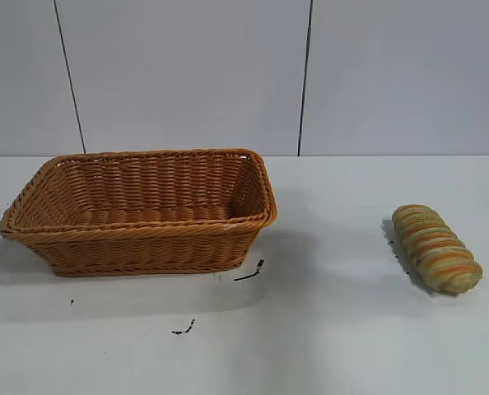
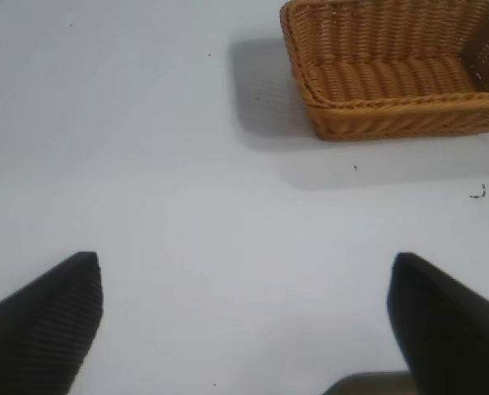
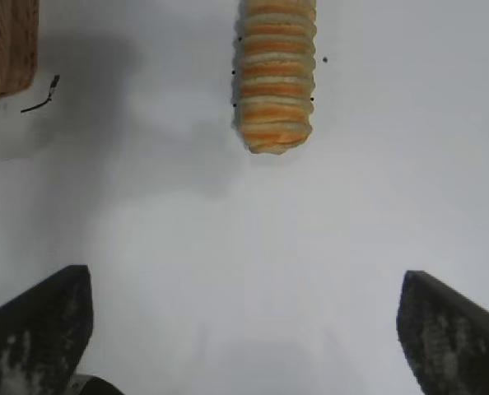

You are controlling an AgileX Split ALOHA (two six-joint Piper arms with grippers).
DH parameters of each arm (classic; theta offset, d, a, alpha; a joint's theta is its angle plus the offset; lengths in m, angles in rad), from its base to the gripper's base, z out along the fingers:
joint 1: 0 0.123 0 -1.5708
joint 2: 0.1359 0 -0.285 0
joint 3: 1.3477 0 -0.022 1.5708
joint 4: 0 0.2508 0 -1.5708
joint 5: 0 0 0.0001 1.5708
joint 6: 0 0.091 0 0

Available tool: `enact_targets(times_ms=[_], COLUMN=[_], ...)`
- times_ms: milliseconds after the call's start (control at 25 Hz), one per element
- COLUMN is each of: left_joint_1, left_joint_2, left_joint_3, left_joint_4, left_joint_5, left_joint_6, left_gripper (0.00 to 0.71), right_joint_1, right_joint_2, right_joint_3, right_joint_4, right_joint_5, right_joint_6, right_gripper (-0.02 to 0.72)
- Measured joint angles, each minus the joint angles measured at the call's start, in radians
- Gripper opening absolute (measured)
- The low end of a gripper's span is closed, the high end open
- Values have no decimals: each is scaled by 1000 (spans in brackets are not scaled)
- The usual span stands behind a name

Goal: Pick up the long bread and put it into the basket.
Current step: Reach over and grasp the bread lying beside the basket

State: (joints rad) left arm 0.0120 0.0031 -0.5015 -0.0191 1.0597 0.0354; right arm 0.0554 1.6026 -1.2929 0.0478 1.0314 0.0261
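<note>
The long bread (image 1: 436,248), tan with orange-brown stripes, lies on the white table at the right. The wicker basket (image 1: 142,239) stands empty at the left. Neither arm shows in the exterior view. In the right wrist view the bread (image 3: 275,76) lies ahead of my right gripper (image 3: 244,284), well apart from it; the gripper is open and empty, its dark fingers (image 3: 43,325) wide apart above bare table. In the left wrist view my left gripper (image 2: 244,263) is open and empty above bare table, with the basket (image 2: 393,111) far ahead of it.
Small black marks (image 1: 250,272) lie on the table in front of the basket, with another (image 1: 183,328) nearer the front. A pale wall with dark vertical seams stands behind the table. A basket corner (image 3: 6,58) shows in the right wrist view.
</note>
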Motion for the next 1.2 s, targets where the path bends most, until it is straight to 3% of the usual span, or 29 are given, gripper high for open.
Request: enact_targets(times_ms=[280,680,960,1200], left_joint_1=[0,0,0,0], left_joint_2=[0,0,0,0], left_joint_3=[0,0,0,0], left_joint_4=[0,0,0,0], left_joint_5=[0,0,0,0], left_joint_6=[0,0,0,0], left_gripper=[693,693,693,693], right_joint_1=[0,0,0,0], right_joint_2=[212,440,530,549], right_joint_3=[-111,-130,-130,-131], right_joint_4=[-1,-5,-6,-6], right_joint_5=[-28,-144,-234,-260], right_joint_6=[-9,-31,-32,-32], right_gripper=[690,690,690,690])
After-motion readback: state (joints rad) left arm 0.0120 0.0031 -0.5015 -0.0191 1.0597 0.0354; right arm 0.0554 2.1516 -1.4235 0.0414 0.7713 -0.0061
